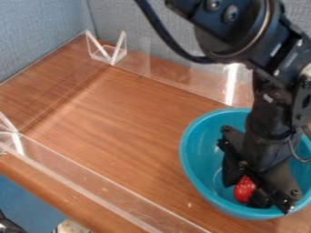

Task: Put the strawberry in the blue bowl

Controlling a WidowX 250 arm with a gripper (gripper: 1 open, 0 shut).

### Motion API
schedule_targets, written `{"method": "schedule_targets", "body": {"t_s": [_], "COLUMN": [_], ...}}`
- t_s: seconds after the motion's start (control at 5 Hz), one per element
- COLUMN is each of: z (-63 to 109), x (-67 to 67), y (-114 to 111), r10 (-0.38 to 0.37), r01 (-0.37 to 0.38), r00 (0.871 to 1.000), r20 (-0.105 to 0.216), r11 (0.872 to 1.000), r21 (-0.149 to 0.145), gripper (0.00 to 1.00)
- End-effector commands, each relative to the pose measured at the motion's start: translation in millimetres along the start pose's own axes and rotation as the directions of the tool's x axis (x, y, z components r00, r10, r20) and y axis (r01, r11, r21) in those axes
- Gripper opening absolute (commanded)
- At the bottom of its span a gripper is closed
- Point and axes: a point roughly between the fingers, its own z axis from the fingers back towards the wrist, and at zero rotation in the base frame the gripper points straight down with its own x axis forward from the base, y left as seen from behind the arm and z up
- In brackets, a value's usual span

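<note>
Strawberry (246, 188): red, small, sitting low inside the bowl (198, 146), right between the fingertips of the gripper (249, 187). Hard to tell whether resting on the bowl's floor or hanging just above it; the fingers hide the underside. Gripper pointing straight down into the bowl, jaws partly apart with the berry between them, apparently closed on it rather than standing free, though actual contact on both sides cannot be made out at this size.

Step in hand, by judgement: the delivery itself, at its very end. Berry already within the rim, so only the letting go remains. Next move calls for widening the jaws enough for the berry to drop clear, then lifting straight up out of the bowl without dragging the fruit along or nudging the bowl wall on the right side of the tool, which sits close.

Around the tool: bowl wall ringing it on all sides, nearest at the right and front. Beyond the bowl to the left, bare wooden table (109, 109), fenced by a low clear barrier (109, 45) along the edges, well apart from the gripper. Black arm (243, 41) rising above and behind, cables looping near the top. Nothing standing in the way of a vertical retreat; only risk seen is the berry sticking to a finger on release.
</note>
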Motion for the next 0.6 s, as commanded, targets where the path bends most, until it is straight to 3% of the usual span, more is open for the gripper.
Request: {"method": "schedule_targets", "body": {"t_s": [0.0,0.4], "z": [9.3,9.3], "x": [4.2,4.0], "y": [-3.7,-4.3], "r10": [-0.015,-0.019], "r01": [0.015,0.018], "r00": [0.999,0.999], "r20": [0.042,0.049], "r11": [1.000,1.000], "r21": [0.006,0.017], "gripper": [0.00,0.00]}}
